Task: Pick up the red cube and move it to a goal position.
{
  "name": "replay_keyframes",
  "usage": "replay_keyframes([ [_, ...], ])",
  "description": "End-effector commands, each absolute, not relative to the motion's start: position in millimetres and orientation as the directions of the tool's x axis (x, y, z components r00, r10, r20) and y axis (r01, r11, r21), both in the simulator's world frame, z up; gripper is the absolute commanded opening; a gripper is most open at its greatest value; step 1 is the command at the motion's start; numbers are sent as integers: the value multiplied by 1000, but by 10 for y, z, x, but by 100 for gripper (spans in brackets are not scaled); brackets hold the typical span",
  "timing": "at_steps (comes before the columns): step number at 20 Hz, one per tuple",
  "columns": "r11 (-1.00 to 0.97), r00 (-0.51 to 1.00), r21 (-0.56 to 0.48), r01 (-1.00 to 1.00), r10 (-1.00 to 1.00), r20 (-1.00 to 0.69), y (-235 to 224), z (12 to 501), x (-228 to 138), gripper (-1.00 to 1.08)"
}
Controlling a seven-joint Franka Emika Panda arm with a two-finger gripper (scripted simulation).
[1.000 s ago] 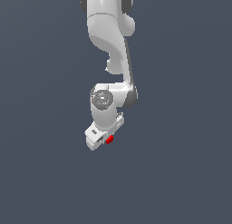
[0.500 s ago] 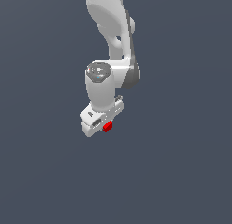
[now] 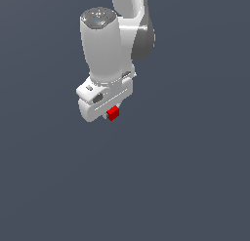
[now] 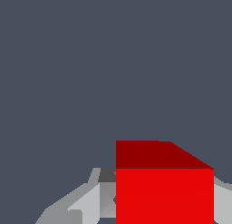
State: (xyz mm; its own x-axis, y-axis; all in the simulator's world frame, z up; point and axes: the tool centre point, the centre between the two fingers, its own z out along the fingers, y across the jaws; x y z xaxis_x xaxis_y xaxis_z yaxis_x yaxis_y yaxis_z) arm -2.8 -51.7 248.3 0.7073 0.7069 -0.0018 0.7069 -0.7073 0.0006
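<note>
The red cube [image 3: 113, 112] is a small bright red block held between the fingers of my white gripper [image 3: 110, 114], under the wide white hand. The gripper is shut on it and holds it up against the plain dark grey background. In the wrist view the red cube [image 4: 164, 191] fills the near part of the picture, with one grey finger [image 4: 84, 201] showing at one side and a sliver of the other at the opposite edge. The fingertips are mostly hidden by the hand in the exterior view.
The white arm [image 3: 122, 35] rises from the hand to the top of the exterior view. Only a uniform dark grey surface [image 3: 185, 176] shows around it.
The arm has come much closer to the exterior camera, looking larger, and has carried the red cube upward and slightly to the exterior view's left. The cube stays held.
</note>
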Motion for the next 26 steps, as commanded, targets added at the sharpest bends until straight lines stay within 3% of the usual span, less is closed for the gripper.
replay_keyframes([
  [1,-707,707,0,707,707,-1,-530,2786,-118,-100],
  [15,-707,707,0,708,708,0,-613,4341,-533,-100],
  [26,-707,707,0,707,707,0,-663,4967,-667,-100],
])
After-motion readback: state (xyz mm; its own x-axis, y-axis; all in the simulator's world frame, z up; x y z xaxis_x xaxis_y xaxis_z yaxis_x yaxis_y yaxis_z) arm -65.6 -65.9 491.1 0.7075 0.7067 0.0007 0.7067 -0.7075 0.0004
